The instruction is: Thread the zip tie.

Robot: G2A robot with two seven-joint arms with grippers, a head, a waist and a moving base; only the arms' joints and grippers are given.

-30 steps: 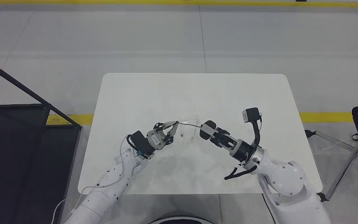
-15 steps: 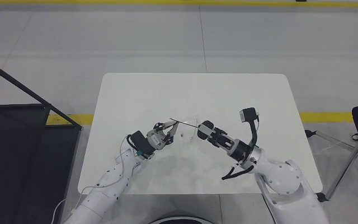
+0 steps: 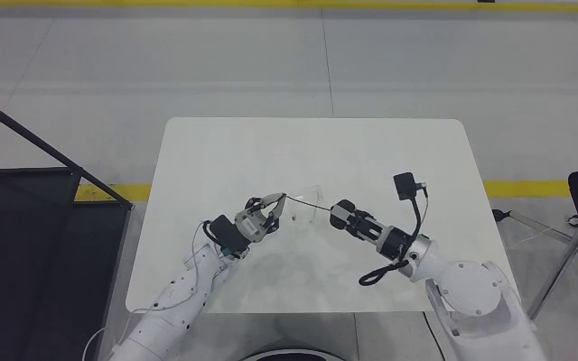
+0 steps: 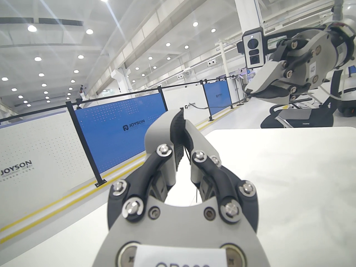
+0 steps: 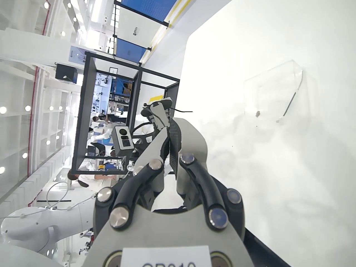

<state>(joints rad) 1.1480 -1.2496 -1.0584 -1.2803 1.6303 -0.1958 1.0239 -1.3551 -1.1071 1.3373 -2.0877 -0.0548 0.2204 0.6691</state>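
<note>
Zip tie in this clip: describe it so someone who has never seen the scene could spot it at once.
Start at the white table and find the two robot hands facing each other near its middle. The zip tie is the thin dark strip stretched between the left hand and the right hand. Unlike the clear plastic piece lying nearby, it is dark and very thin.

Thin dark zip tie (image 3: pixel 307 203) (nearly straight) above the table (image 3: pixel 226 144)

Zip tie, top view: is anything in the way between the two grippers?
Nothing visible blocks it. The zip tie runs straight across the open gap between the left gripper and the right gripper, only the right one shut on it. A clear plastic piece lies on the table by that gap.
</note>
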